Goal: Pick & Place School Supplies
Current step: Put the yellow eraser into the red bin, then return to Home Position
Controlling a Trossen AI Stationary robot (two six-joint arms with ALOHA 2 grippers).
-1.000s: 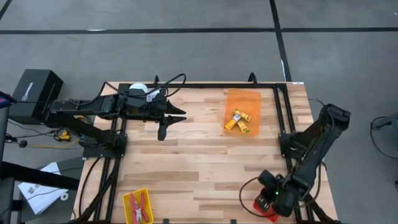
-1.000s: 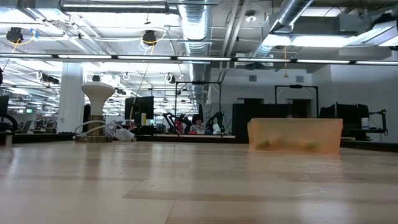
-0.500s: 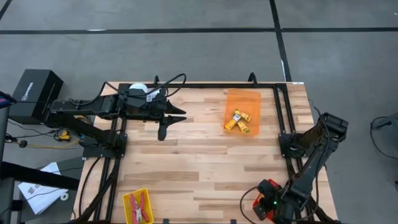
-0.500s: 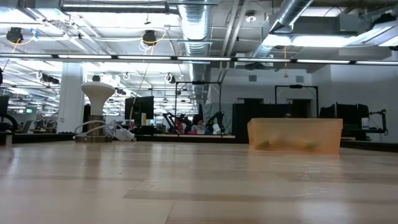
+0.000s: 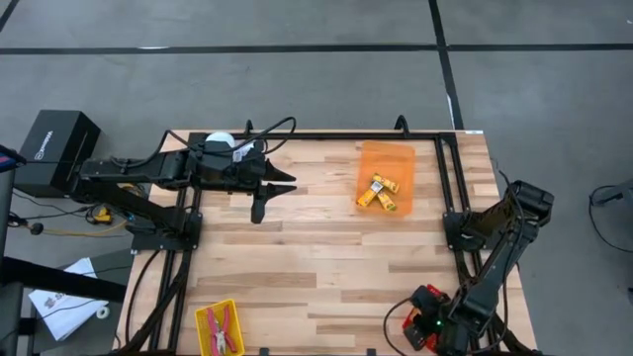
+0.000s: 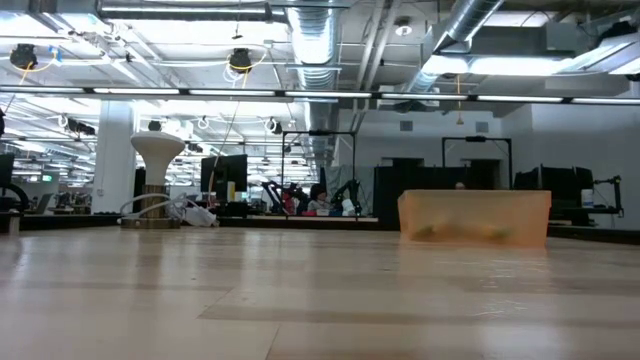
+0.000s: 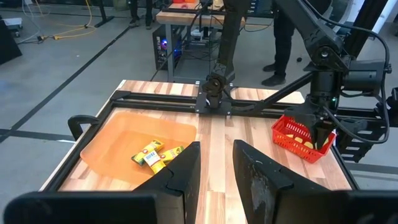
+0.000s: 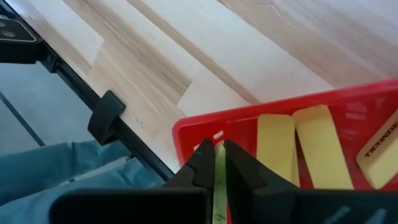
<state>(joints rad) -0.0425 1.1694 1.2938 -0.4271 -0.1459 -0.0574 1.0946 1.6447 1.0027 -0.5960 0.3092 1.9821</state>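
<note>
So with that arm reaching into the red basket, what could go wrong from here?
The right gripper pinches a thin yellow stick just inside the red tray, close to its wall; lifting might snag the rim and tug the tray. The tray sits near the table's edge, so a tug could push it off. The stick is held narrowly and may slip out.

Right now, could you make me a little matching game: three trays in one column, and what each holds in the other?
Trays:
1. orange tray
2. yellow tray
3. red tray

Holds:
a. red-handled pliers
b. right gripper reaching in over pale yellow blocks
c. yellow sticks with dark labels

Pairs: 1-c, 2-a, 3-b.
</note>
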